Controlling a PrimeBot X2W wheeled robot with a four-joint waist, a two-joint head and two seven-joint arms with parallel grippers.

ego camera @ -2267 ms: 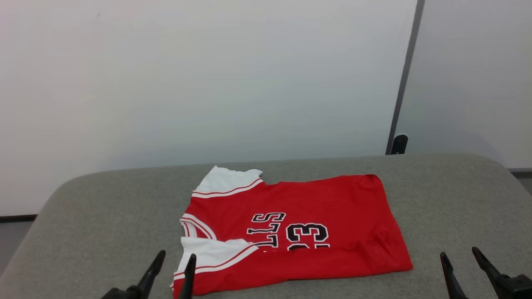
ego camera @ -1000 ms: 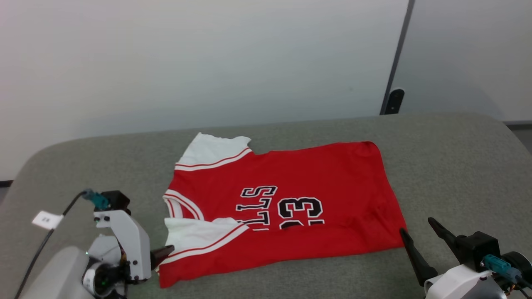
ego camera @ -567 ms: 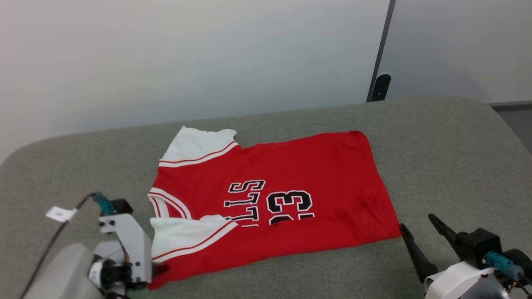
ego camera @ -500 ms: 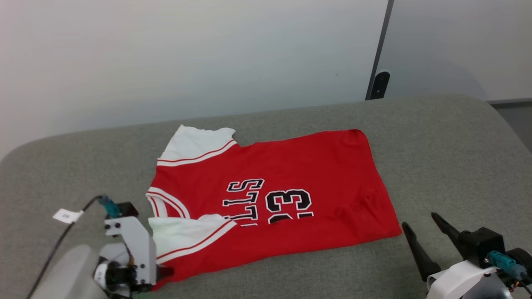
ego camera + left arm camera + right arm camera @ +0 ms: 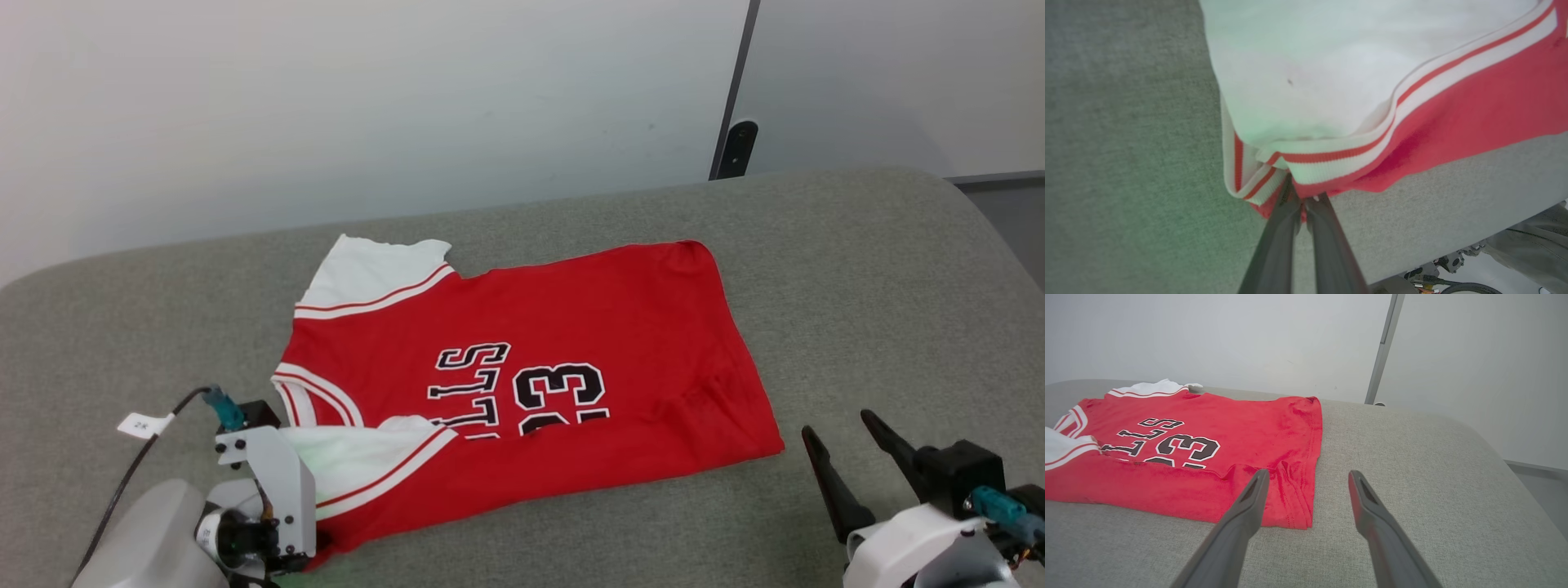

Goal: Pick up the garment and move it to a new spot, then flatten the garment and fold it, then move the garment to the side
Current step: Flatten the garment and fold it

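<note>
Red jersey fabric and a striped white cuff (image 5: 1331, 160) were bunched right at the tips of the left gripper (image 5: 1299, 202), its two dark fingers (image 5: 1276, 253) pressed together on that corner of the garment (image 5: 571, 327), and it looked a firm pinch! Beyond those fingertips the white sleeve panel (image 5: 1310, 73) spread away, with the red body running off to the fingers' right, all lying on the grey padded tabletop (image 5: 857, 261). Over on the other side, the right gripper (image 5: 1308, 475) hung with its fingers spread wide and nothing between them. The shirt's hem corner (image 5: 1294, 508) sat just ahead of its left finger, and whether that finger brushed the cloth I could not tell. The black lettering (image 5: 1167, 439) lay further ahead and to its left. This looked like the opening step, the pick-up, with one corner secured and the shirt not yet off the surface. Next, I'd say, the right gripper needed to slide over that hem corner and close, so both arms could lift evenly and carry without the cloth sagging or slipping
</note>
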